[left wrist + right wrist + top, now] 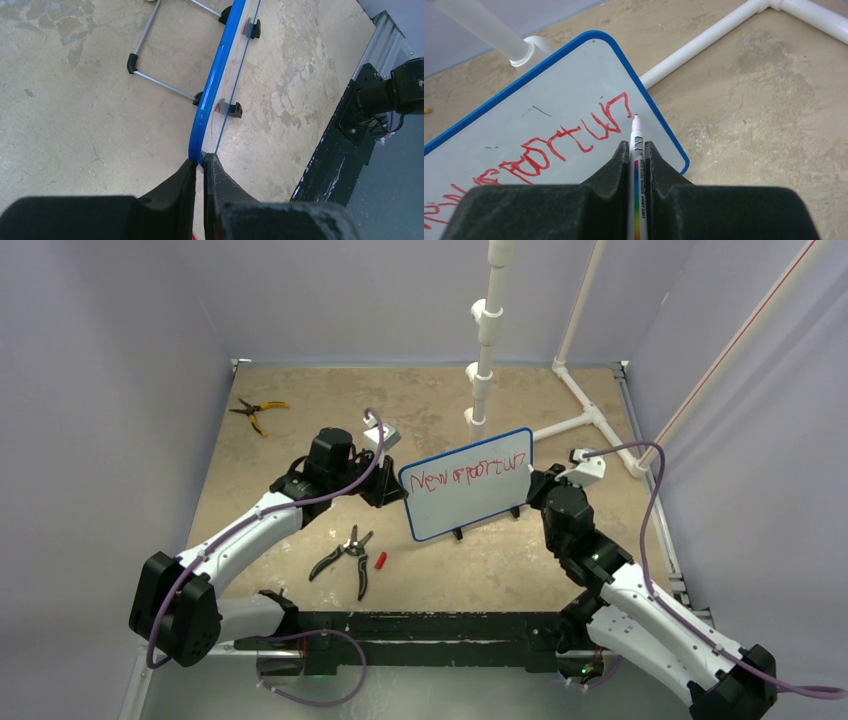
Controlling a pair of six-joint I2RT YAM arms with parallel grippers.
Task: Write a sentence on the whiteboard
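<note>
Looking in from my end: the whiteboard [468, 510] stands on its little black feet in the middle of the table [300, 430], between the two arms. My left gripper [200, 161] is pinched tight on the blue frame at the board's left edge. The right gripper [638, 150] is clamped on a white marker [636, 136], with the tip poking out past the fingers. The sentence [470, 476] is one row of scrawly red lettering across the top of the board (I read something like "New opportun", no promises). The marker tip sits right by the last stroke, close to the board's right edge, but I can't tell if it's actually touching. Loose on the table are yellow-handled pliers [258, 412] at the far left, black cutters [345, 555] near the arm bases, and a small red cap [380, 560] just beside them.
</note>
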